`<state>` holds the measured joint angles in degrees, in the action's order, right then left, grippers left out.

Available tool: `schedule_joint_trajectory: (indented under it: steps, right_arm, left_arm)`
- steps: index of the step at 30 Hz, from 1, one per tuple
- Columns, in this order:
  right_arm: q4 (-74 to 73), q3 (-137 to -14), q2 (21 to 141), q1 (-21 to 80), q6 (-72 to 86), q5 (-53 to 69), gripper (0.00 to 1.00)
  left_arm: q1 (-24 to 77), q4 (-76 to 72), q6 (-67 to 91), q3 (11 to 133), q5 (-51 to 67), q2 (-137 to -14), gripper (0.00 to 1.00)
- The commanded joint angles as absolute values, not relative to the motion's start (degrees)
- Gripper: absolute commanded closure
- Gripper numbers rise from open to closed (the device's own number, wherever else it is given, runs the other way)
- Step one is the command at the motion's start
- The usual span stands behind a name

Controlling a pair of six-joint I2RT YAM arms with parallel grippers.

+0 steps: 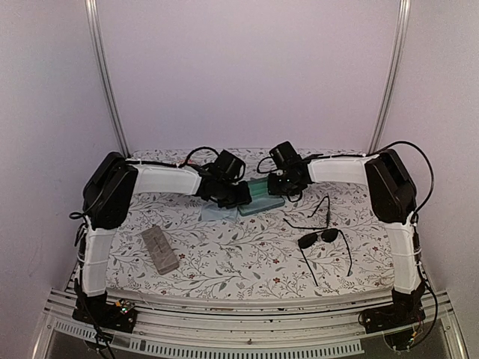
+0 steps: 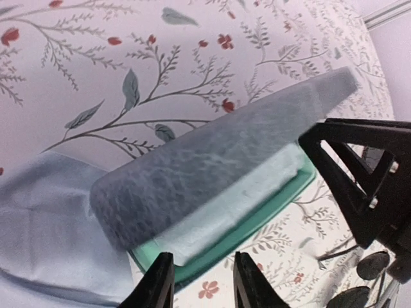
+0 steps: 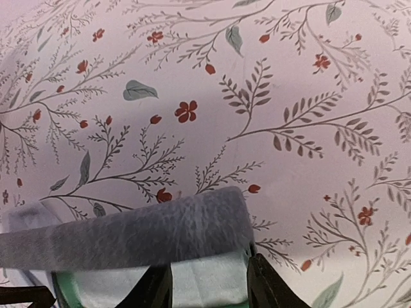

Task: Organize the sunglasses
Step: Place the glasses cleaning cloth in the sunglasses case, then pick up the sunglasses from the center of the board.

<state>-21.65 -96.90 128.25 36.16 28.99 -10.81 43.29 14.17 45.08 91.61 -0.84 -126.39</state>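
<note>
Sunglasses (image 1: 320,238) are in neither pincer. The left pincer (image 2: 204,282) is released, its fingers apart with bare bench (image 2: 96,77) showing between them, just before the green rim of the open case (image 2: 212,167). The right pincer (image 3: 209,289) stands over the other end of this case; whether it grips, I cannot tell. A cloth (image 2: 250,192) lies inside. I judge the case is being prepared. Both pairs lie unfolded on the bench, right of the middle. Next, one pincer must pinch a thin frame carefully. Both arms reach forward, bending inward to meet at the far middle.
</note>
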Motion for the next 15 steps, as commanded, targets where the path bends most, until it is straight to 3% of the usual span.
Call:
schedule_joint_trajectory:
  steps: [1, 8, 15]
  right_arm:
    - [-22.2, -92.7, 116.0, 35.5, 29.3, -11.4, 0.57]
    - [-26.2, -77.8, 101.0, 34.8, 31.5, -16.8, 0.51]
    - [-39.4, -65.8, 89.1, 34.5, 38.2, -25.0, 0.42]
  left_arm:
    - [43.6, 8.8, 41.5, 88.2, 2.1, -118.7, 0.63]
    - [43.6, 4.7, 38.1, 79.0, 0.6, -108.4, 0.57]
    - [43.6, 1.8, 31.0, 68.4, -6.4, -97.6, 0.48]
